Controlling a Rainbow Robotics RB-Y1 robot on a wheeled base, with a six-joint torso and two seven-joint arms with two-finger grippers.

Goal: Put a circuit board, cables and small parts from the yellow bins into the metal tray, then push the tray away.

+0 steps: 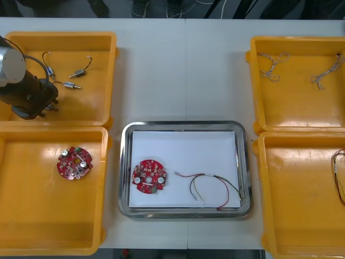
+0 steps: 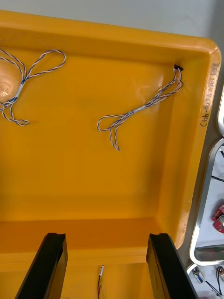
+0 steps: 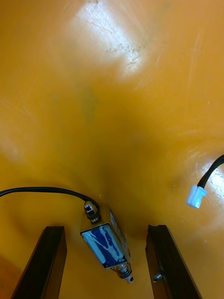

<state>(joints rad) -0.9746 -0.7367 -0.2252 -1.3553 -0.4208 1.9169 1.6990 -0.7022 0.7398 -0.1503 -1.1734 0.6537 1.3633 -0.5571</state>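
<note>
While left gripper point(image 3: 105, 229) spreads wide around small metal part point(image 3: 106, 243), right gripper point(image 2: 106, 236) wide, handwriting on yellow bin point(image 2: 207, 107) unclear.

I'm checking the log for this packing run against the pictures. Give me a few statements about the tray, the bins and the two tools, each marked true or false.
1. The metal tray holds a round red circuit board. True.
2. The left tool is shut on a small metal part. False: it is open, and the part lies loose between its fingers.
3. The near left yellow bin holds no board. False: a second red circuit board lies in it.
4. Two twisted blue and white cables lie in the far right yellow bin. True.
5. The right tool is open over that bin. True.
</note>
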